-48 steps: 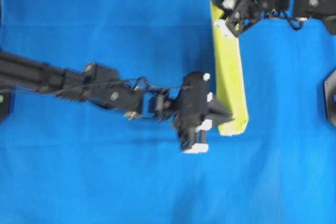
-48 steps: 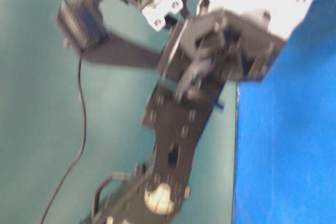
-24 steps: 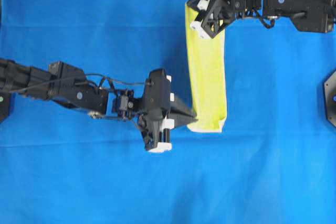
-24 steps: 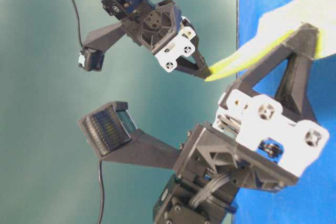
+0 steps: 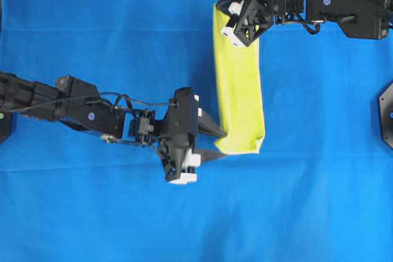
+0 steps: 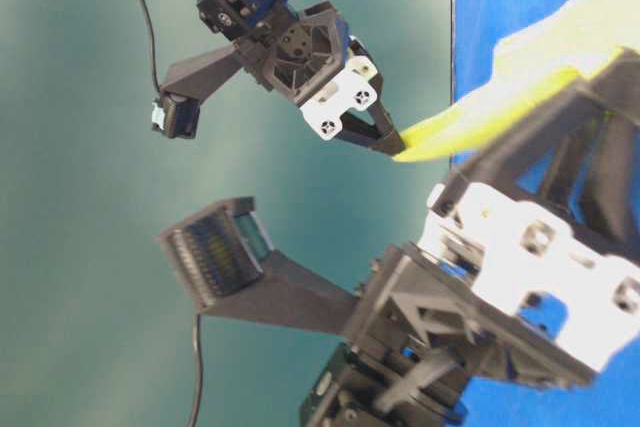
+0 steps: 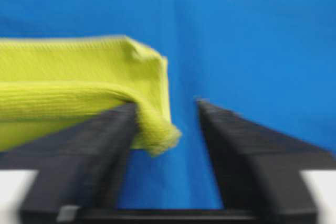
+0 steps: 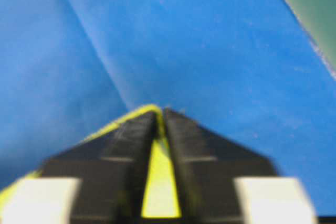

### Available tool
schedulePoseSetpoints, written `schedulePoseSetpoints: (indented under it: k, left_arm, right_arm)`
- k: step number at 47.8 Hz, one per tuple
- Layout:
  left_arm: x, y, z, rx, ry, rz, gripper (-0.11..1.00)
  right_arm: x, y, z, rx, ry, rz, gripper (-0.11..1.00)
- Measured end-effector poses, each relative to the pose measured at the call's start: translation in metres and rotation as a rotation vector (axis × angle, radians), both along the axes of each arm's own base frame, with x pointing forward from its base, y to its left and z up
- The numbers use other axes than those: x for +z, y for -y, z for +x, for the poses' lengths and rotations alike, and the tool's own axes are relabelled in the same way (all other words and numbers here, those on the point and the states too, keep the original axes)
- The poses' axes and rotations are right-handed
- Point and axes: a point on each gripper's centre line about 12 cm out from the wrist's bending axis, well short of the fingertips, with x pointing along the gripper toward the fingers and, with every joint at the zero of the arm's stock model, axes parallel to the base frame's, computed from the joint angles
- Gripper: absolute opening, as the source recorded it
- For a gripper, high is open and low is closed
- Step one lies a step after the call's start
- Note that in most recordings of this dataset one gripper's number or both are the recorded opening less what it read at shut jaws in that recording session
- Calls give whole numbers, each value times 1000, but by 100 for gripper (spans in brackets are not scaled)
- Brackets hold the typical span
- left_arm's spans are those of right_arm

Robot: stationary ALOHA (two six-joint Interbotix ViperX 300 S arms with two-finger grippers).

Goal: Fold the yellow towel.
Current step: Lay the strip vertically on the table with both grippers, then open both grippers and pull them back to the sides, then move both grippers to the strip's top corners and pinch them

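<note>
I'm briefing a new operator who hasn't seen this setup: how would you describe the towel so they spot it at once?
Look at the blue cloth covering the table, then between the two black arms. The yellow towel is the long folded strip there, its far end pinched by the right gripper. It is the only yellow thing in view.

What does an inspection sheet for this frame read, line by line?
Surface: blue cloth, some creases.
Job's things: yellow towel, folded into a long strip, one end lifted.
Clutter: nothing seen.
Grippers: left gripper open, the towel's corner draped against one finger; right gripper shut on the towel's far end.
Cables: thin black wires along the left arm; another hanging.
Surroundings: teal backdrop.
</note>
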Motion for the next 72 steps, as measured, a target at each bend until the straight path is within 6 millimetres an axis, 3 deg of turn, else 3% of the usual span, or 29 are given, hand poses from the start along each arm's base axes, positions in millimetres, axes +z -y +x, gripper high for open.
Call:
schedulePoseSetpoints:
  k: [4, 7, 12, 24, 37, 49, 55, 65, 72]
  left_arm:
    - [-3, 1, -2, -4, -25, 7, 76]
    - [-3, 0, -3, -4, -44, 10, 83]
    - [-2, 0, -6, -6, -77, 13, 82]
    - [20, -3, -24, -7, -168, 18, 81]
    - [70, -9, -71, -13, -112, 19, 80]
    - [92, -50, -118, 89, 75, 16, 80]
    - [104, -60, -140, 117, 206, 31, 80]
    - [102, -78, -171, 181, 297, 54, 80]
    - [102, -80, -173, 187, 317, 55, 80]
  right_arm:
    - [-1, -1, 0, 2, -3, -1, 58]
    - [-1, -1, 0, 0, -6, -1, 67]
    - [-1, -1, 0, 1, -7, -1, 60]
    - [-3, -7, -10, -5, -27, 5, 62]
    - [34, -38, -37, 22, 42, -22, 62]
    - [63, -70, -73, 99, 182, -44, 62]
    - [69, -85, -92, 152, 274, -49, 62]
    - [58, -101, -116, 210, 334, -34, 62]
    - [55, -105, -120, 228, 349, -28, 62]
